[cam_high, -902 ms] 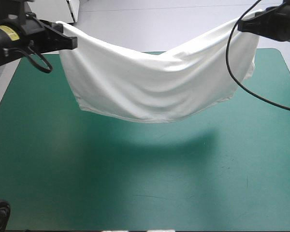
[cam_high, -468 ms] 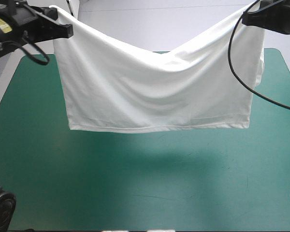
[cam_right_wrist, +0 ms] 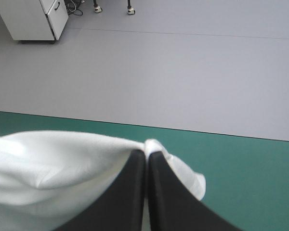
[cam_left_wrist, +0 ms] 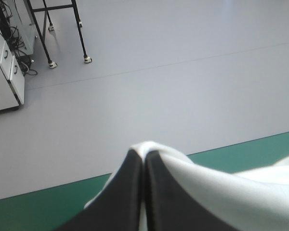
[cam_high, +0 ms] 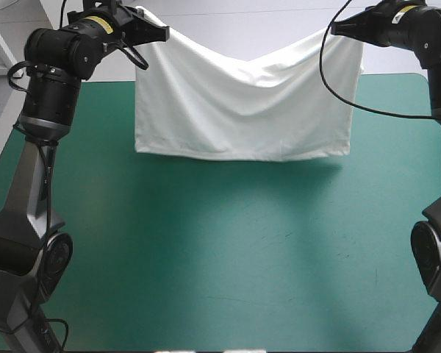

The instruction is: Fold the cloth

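A: Two corners pinched, one per arm. We see the left gripper (cam_high: 162,33) clamped on the cloth (cam_high: 242,110) at one top corner, and the right gripper (cam_high: 336,29) clamped on the other.

B: Our wrist views agree. Each pair of black fingers (cam_left_wrist: 130,192) meets in a pointed arch, with a thin fold of white fabric squeezed between the tips.

A: Where's the cloth?

B: Lifted, hanging over the far half of the table (cam_high: 397,88). We read it as a soft, smooth sheet, roughly rectangular. The top edge sags in a shallow V between the grips. The bottom hem runs nearly straight, low over the teal-green cover (cam_high: 220,250), with a shadow under it. We can't tell if the hem touches.

A: Surface?

B: Faint drape lines run down from each corner, no hard creases. The cover is matte and flat, with rounded corners.
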Controlling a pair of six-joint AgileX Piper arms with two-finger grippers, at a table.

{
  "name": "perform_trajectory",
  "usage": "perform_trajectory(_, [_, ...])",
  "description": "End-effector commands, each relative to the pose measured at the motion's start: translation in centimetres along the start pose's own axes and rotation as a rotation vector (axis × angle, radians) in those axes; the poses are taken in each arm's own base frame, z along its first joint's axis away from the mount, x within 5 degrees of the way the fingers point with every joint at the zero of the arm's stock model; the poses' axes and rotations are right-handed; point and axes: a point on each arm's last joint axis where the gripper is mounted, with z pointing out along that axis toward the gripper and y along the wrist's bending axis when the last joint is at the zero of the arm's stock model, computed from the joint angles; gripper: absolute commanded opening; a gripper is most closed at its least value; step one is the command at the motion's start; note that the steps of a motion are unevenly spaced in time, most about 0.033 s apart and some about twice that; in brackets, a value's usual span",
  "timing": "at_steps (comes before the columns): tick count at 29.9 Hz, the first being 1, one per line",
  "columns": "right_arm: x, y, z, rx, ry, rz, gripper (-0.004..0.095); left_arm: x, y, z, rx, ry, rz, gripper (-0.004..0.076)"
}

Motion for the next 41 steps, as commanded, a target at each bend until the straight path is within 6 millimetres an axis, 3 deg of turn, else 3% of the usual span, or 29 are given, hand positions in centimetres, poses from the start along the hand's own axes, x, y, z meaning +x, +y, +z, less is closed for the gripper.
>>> perform_trajectory(1, [-2.2,0.1,-3.1,0.013,-0.163,-0.023,-0.0017,-3.1,0.2,-2.8,-0.007,-0.208,-0.010,-0.0022])
perform_trajectory(5, [-0.8,0.1,-1.8,0.010,-0.036,-0.014,-0.0017,-1.6,0.1,-1.3,-0.007,-0.103,-0.009,-0.0022])
perform_trajectory(12, [3.5,0.1,2.7,-0.018,0.275,0.056,-0.0017,5.2,0.2,2.9,-0.050,0.421,0.021,-0.0022])
perform_trajectory(16, [7.3,0.2,4.8,-0.039,0.447,0.082,-0.0017,8.6,-0.1,4.6,-0.041,0.595,0.006,-0.0022])
perform_trajectory(20, [12.3,0.3,5.2,-0.053,0.640,0.113,-0.0017,12.1,-0.5,4.8,-0.018,0.745,-0.028,-0.0022])
perform_trajectory(25, [17.2,0.7,4.9,-0.085,0.797,0.149,-0.0017,15.9,-1.1,2.5,-0.003,0.838,-0.032,-0.0022])
perform_trajectory(30, [20.4,0.8,3.3,-0.086,0.906,0.159,-0.0017,20.2,-1.4,-1.0,0.027,0.939,-0.058,-0.0022])
perform_trajectory(41, [27.4,1.1,-2.9,-0.085,1.076,0.157,-0.0017,28.2,-2.0,-8.4,0.090,1.137,-0.101,-0.0022])
